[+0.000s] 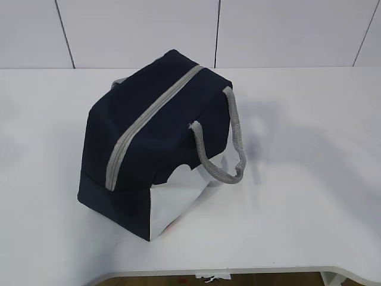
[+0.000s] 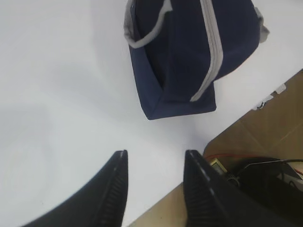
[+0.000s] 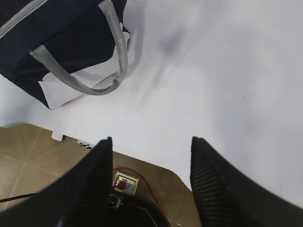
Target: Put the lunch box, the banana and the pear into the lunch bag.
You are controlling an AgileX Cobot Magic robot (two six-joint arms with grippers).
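Holding both grippers partly open and empty, we judge the lunch bag [image 1: 155,149] soft; grab its handle [image 1: 223,158] mid-frame.

Navy-blue bag [image 1: 152,128] with a pale grey zipper [image 1: 149,122] striping its top, grey woven handles [image 1: 229,149], and a plain white side panel [image 1: 181,199]. White table [image 1: 309,179], unpatterned, under a white panelled wall [image 1: 137,30] with thin dark seams. Black left tool [image 2: 154,182] and black right tool [image 3: 150,182], both with ribbed inner faces. Brown tiled floor [image 3: 23,151] below, with a small box [image 3: 124,183] showing a red button.
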